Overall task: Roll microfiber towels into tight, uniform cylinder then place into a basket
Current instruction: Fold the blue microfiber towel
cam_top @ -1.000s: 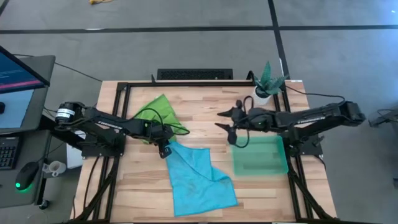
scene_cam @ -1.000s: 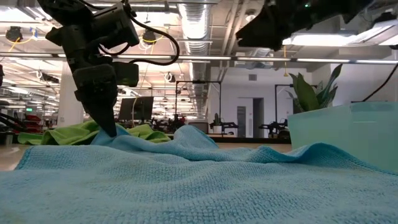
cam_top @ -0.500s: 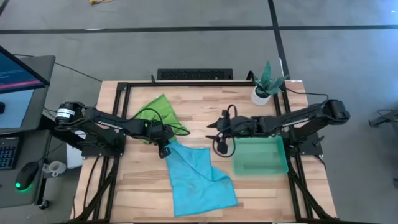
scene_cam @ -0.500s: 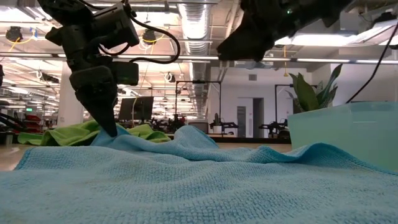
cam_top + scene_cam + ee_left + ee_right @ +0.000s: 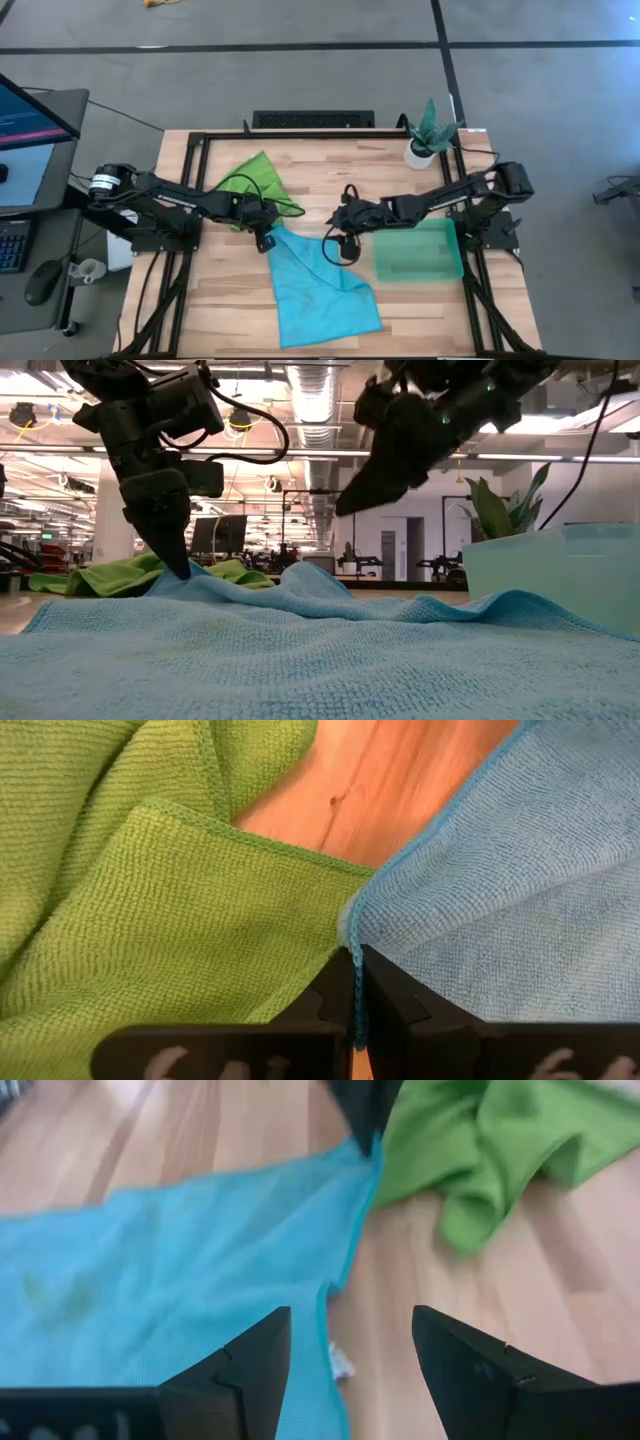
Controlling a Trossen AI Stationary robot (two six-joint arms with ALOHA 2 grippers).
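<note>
Fingers of the left gripper (image 5: 352, 982) pinched the blue towel's (image 5: 318, 290) corner; the right gripper's (image 5: 345, 1342) were spread above it. Neither towel was rolled, and the basket (image 5: 452, 268) held nothing.

Left hand (image 5: 352, 988): fingertips pinch the corner of the bright sky-blue microfiber cloth (image 5: 520, 880); the cloth edge between them is hidden lower down. Crumpled lime-green microfiber cloth (image 5: 255, 180): the part under the left arm is covered. Right hand (image 5: 350, 1345): its finger bases are cut off by the picture's edge. Translucent teal-green plastic tray (image 5: 555, 575): cut off, base hidden behind blue folds.
</note>
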